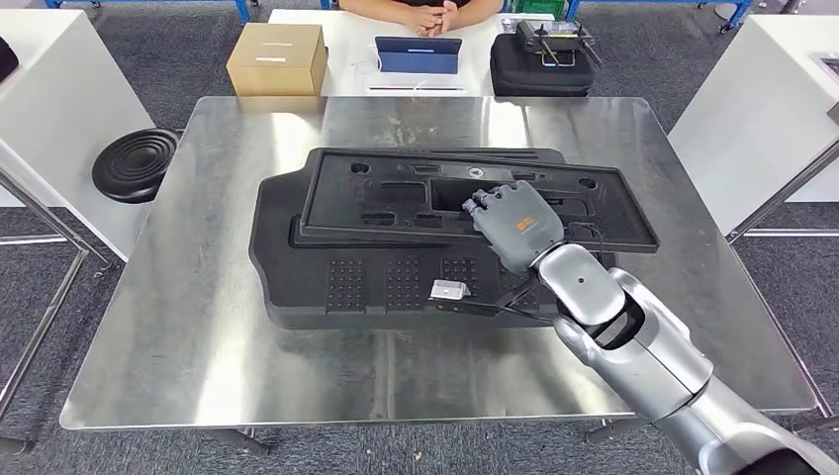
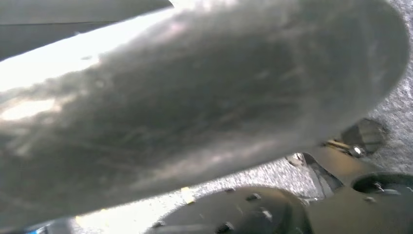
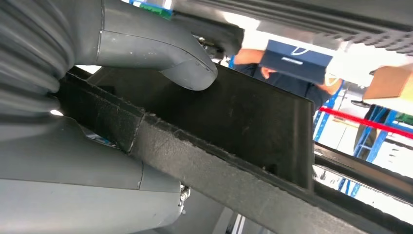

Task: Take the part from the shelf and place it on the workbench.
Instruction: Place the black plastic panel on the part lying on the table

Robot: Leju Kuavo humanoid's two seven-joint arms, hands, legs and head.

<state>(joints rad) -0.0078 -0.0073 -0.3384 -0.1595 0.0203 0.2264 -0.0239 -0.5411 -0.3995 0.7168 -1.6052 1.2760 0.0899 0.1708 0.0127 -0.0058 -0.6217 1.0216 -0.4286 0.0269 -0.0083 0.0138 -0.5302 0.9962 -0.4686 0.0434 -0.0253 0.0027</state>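
Note:
One black part lies on the steel workbench [image 1: 188, 327], and my right hand holds another above it. The lower one is a large studded panel [image 1: 326, 282]; the upper is a flat moulded tray part [image 1: 396, 208], held slightly askew above it. My right hand [image 1: 514, 226] reaches in from the lower right and grips the upper part near its right half. In the right wrist view the thumb [image 3: 160, 53] presses one face of the part's edge [image 3: 234, 170] and the other fingers [image 3: 73, 175] lie against the opposite face. A blurred grey mass [image 2: 195, 97] covers the left wrist view, so I cannot tell how the left hand stands.
A small silver fitting on my right wrist is above the lower panel. Behind the bench a white table carries a cardboard box [image 1: 278, 57], a tablet [image 1: 418, 54] and a black case [image 1: 542, 61], with a person's hands [image 1: 435, 15] there. A black round stool [image 1: 136, 164] stands left.

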